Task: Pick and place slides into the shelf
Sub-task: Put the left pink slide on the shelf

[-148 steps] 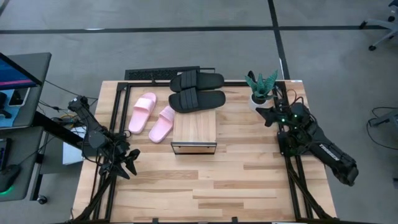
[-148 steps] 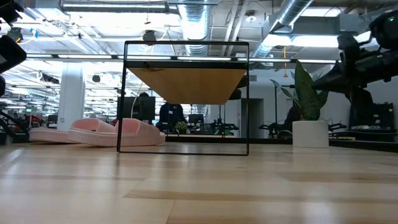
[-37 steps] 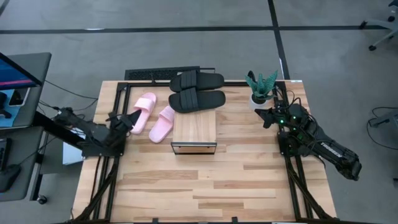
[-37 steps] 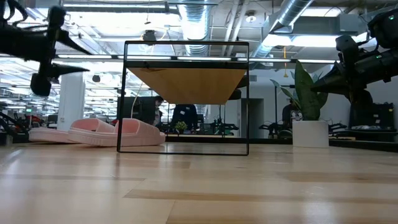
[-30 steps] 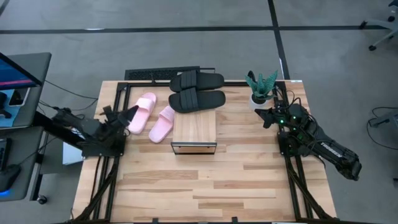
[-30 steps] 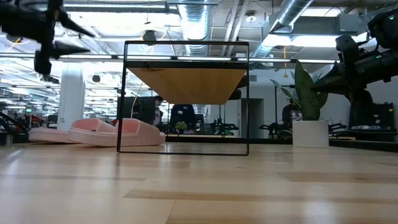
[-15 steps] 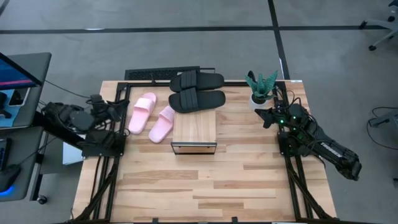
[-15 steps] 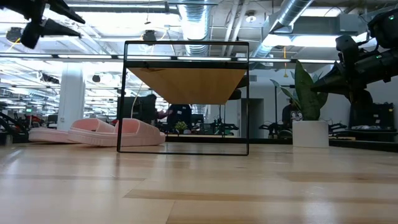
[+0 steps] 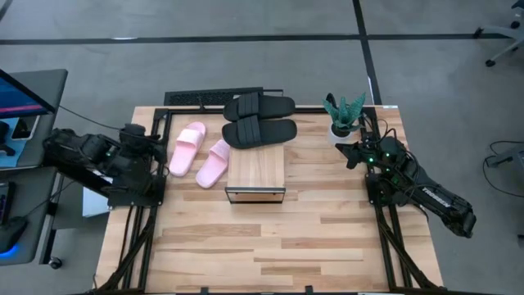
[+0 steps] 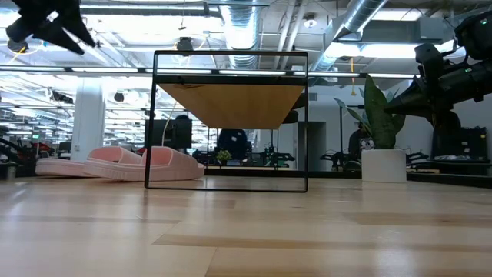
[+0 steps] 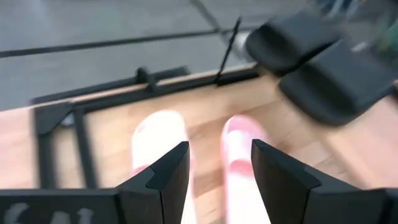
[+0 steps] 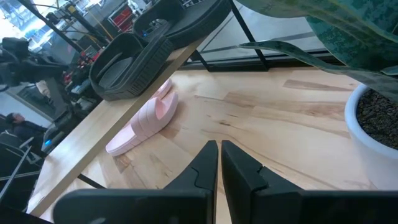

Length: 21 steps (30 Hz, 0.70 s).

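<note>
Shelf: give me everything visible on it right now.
The shelf is a low rack with a light wood plank top on a thin dark metal frame, open underneath. It stands upright mid-table with the black slides on it and nothing under it. The black slides sit at its far end, the pink slides beside it. No gripper touches it.

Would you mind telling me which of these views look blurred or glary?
Left wrist view: smeared, so the pink slides and black slides look soft. Low view: bright ceiling lights backlight the shelf. High and right wrist views: sharp and evenly lit.
</note>
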{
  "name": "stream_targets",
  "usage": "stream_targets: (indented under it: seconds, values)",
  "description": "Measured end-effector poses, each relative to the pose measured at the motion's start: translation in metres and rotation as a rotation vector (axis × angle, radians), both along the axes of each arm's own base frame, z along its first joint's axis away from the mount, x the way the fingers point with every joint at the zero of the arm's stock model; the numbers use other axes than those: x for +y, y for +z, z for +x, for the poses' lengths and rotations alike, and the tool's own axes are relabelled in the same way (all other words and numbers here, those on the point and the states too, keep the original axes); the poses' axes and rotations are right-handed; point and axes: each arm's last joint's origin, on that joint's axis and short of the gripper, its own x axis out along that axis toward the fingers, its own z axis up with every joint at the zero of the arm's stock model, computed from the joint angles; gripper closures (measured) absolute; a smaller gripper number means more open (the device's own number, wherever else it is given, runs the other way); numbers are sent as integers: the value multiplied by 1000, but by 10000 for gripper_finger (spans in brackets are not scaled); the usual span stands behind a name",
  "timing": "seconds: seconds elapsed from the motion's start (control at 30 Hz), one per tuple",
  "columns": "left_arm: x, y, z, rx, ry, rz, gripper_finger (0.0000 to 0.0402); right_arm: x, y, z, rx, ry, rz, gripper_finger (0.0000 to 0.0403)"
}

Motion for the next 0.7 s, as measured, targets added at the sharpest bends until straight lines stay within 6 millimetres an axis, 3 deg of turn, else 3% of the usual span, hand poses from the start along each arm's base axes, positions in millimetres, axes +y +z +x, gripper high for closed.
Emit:
stream_targets:
  seconds: [0.33,0.7]
  values:
    - [-1,-7,21,218,49,-9,240,0,0,0,0,0,0,390]
    - [0,-6,27,280,-2,36,240,0,0,0,0,0,0,390]
